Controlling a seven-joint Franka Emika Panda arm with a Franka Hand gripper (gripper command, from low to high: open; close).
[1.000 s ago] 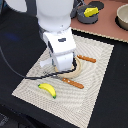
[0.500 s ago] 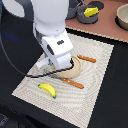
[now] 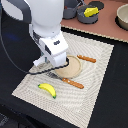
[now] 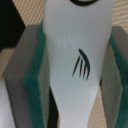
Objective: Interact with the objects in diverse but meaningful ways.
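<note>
My claw (image 4: 75, 75) clenched on the white tool (image 4: 76, 55) between its green pads (image 4: 36, 85), banana (image 3: 48, 90) at six o'clock of it

A yellow banana (image 3: 47, 90) lies flat on the mat, lower left. A yellow cheese wedge (image 3: 90, 11) sits in a dark pot (image 3: 86, 15), top right. A white tool (image 4: 77, 60) with a black mark fills the wrist view between green pads (image 4: 36, 75).

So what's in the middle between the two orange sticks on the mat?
The round tan plate lies between them in the exterior view: one orange-handled utensil is on its far side, the other on its near side. The robot's arm hides part of the plate.
</note>
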